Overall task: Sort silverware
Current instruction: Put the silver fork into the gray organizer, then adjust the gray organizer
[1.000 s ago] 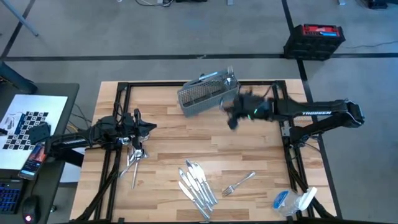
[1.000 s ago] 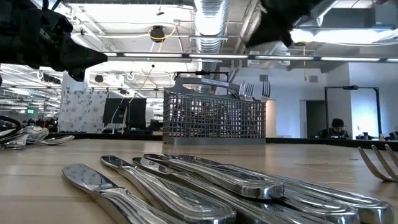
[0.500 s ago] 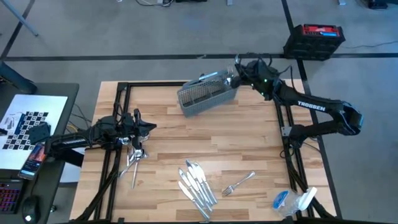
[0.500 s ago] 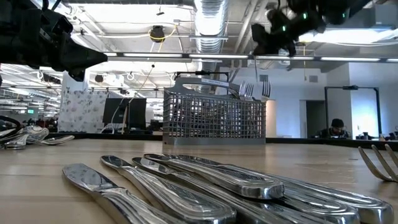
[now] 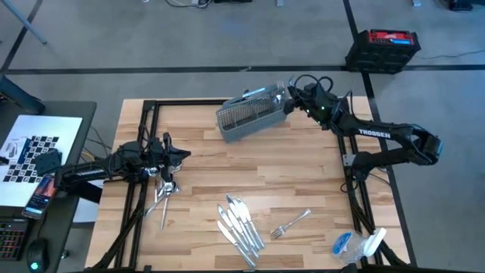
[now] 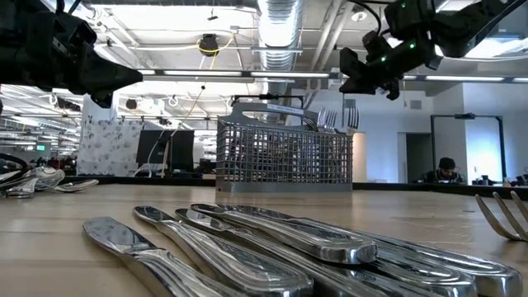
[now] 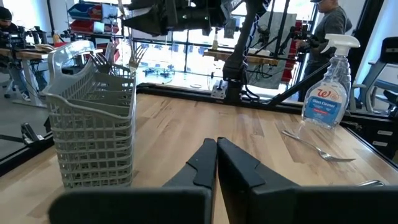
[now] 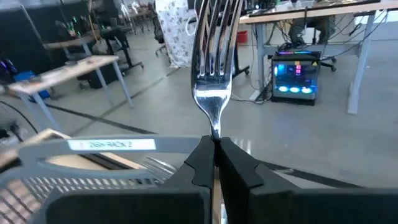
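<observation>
A grey wire-mesh basket (image 5: 250, 114) stands at the table's far middle with forks (image 6: 330, 120) sticking up out of its right end. My right gripper (image 5: 289, 97) hovers by that end, above the rim (image 8: 106, 145), shut on a silver fork (image 8: 211, 62). Several knives (image 5: 239, 227) and one fork (image 5: 292, 222) lie near the front edge. Spoons (image 5: 163, 193) lie in a heap at the left. Above that heap my left gripper (image 5: 186, 155) stays shut with nothing in it. My right gripper pinches the fork's neck (image 8: 215, 129), just below the tines, between its two fingertips. The fingers reach level from the table's right, and the fork stands upright across their tips, tines up. The handle hangs down below the fingertips. The fork is lifted clear.
A spray bottle (image 5: 360, 246) lies at the near right corner of the table. Bare wood (image 5: 227, 167) spreads between the basket and the knives. A black frame (image 5: 151, 106) runs along the table's edges. People and desks show in the room beyond.
My right gripper has swung with the fork from the middle right of the table toward the far edge, up to the basket's right end, and has tipped up to level. The left arm, the basket and the silverware on the table have kept still.
</observation>
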